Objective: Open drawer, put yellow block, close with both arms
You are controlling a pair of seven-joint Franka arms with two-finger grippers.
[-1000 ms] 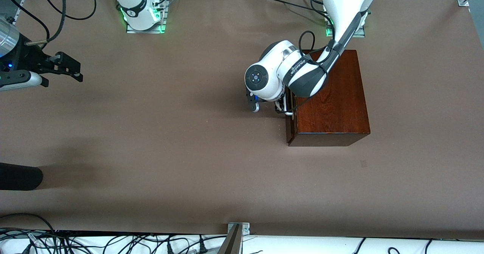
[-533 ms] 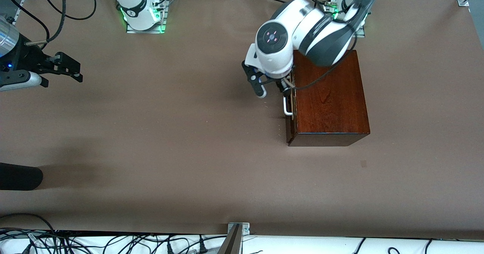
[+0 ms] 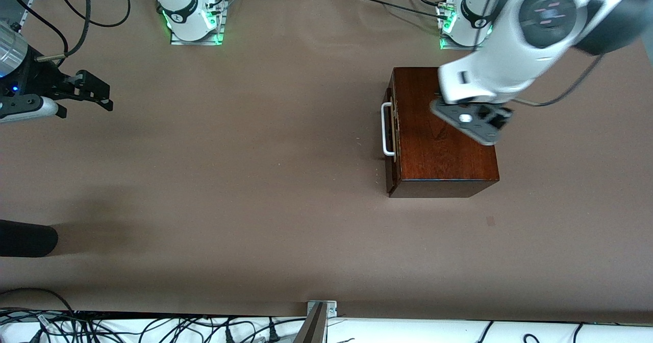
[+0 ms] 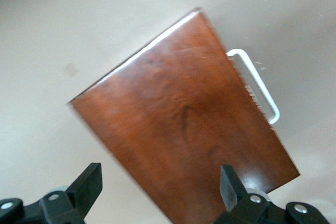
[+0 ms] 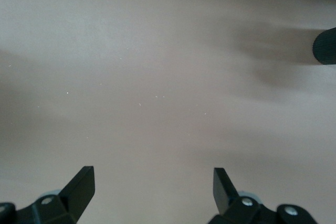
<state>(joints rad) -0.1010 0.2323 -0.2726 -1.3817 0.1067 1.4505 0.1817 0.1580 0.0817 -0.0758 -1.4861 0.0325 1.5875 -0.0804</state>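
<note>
**Drawer shut in its box, both grippers empty**

Drawer (image 3: 390, 128) is seen pushed fully into the dark reddish-brown wooden box (image 3: 444, 154), its dark front flush with the box and facing the right arm's end of the tabletop. The white U-shaped handle (image 3: 386, 128) is carried on that front and is touched by nothing. The box is set on the brown tabletop (image 3: 255, 179) toward the left arm's end, closer to the edge along which the bases stand than to the edge nearest the front camera. No yellow block can be found in any view.

The left gripper (image 3: 472, 121) is held in the air over the top of the box, over the part toward the left arm's base. In the left wrist view its fingers (image 4: 231, 184) are spread wide with nothing between them, and the glossy box top and handle are shown below.

The right gripper (image 3: 92, 93) is held over the tabletop's edge at the right arm's end, well apart from the box, where the right arm waits. Its jaws are parted wide and nothing is gripped; only bare tabletop is seen beneath its fingers (image 5: 79, 184).
</note>
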